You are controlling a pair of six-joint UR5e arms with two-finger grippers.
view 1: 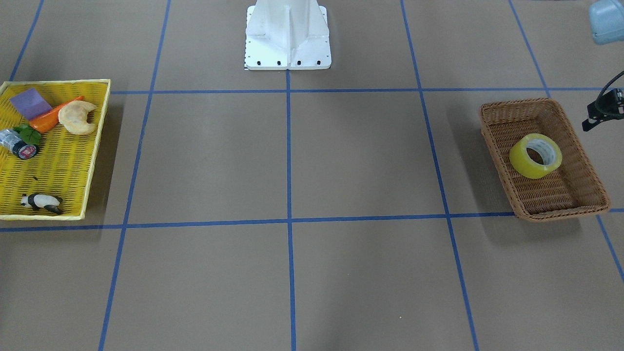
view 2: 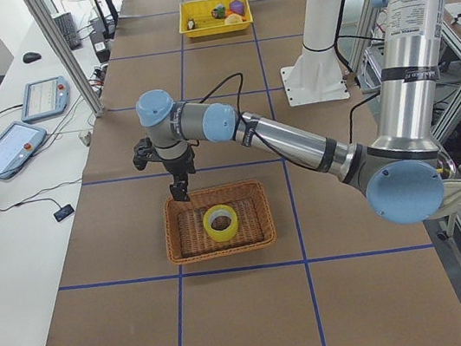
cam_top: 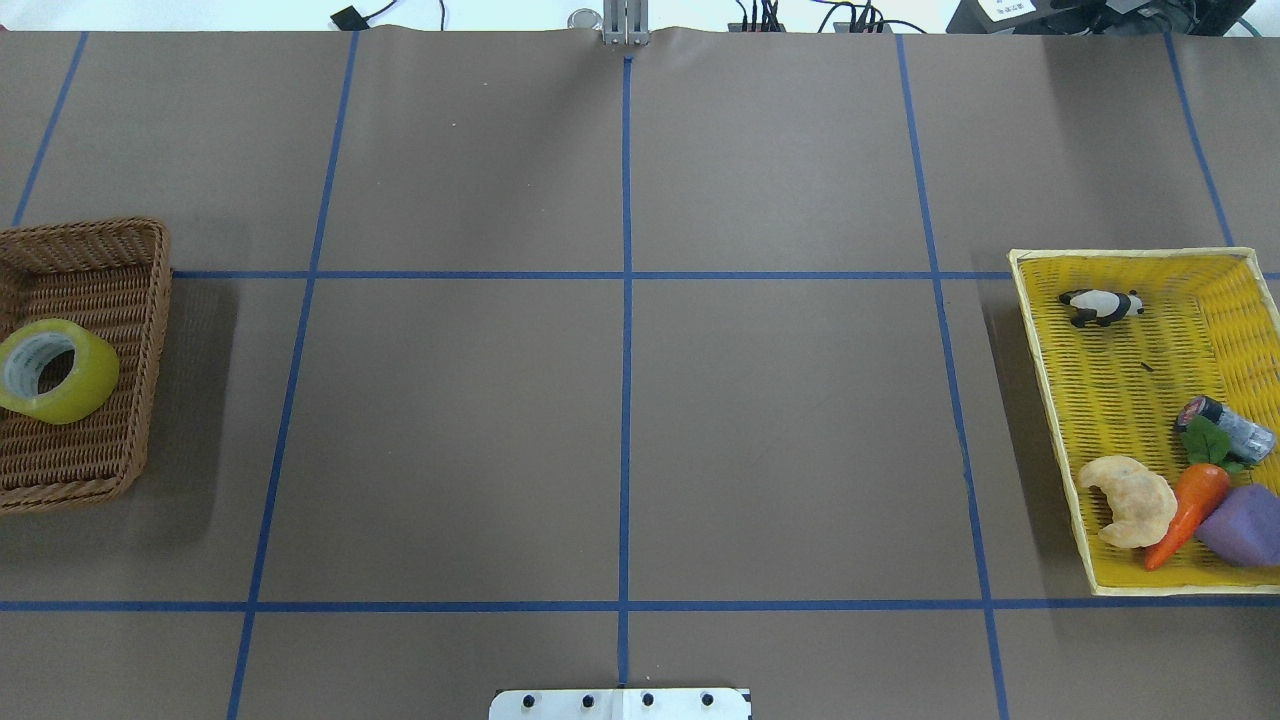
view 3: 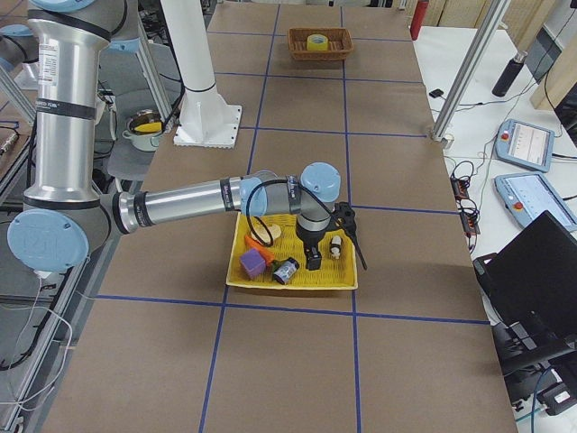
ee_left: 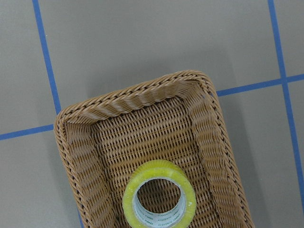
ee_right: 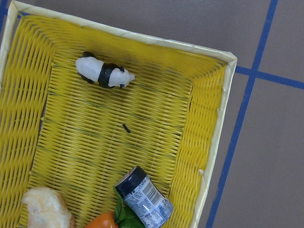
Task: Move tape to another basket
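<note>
The yellow tape roll [view 1: 521, 161] lies flat inside the brown wicker basket [view 1: 516, 105], near its middle. Both show at the left edge of the overhead view: tape [cam_top: 85, 385], basket [cam_top: 100, 228]. In the left wrist view the tape [ee_left: 159, 167] sits at the bottom, inside the basket [ee_left: 142, 95]; no fingers show there. My left gripper [view 2: 179, 190] hangs above the basket's outer rim, apart from the tape; I cannot tell if it is open. My right gripper [view 3: 313, 257] hovers over the yellow mesh basket [view 3: 297, 281]; its state is also unclear.
The yellow mesh basket [cam_top: 1130, 400] at the other end of the table holds a toy panda [ee_right: 102, 73], a small bottle [ee_right: 142, 197], a carrot [cam_top: 1190, 505], a croissant [cam_top: 1130, 500] and a purple block [cam_top: 1240, 525]. The robot's white base [view 1: 287, 44] stands mid-table.
</note>
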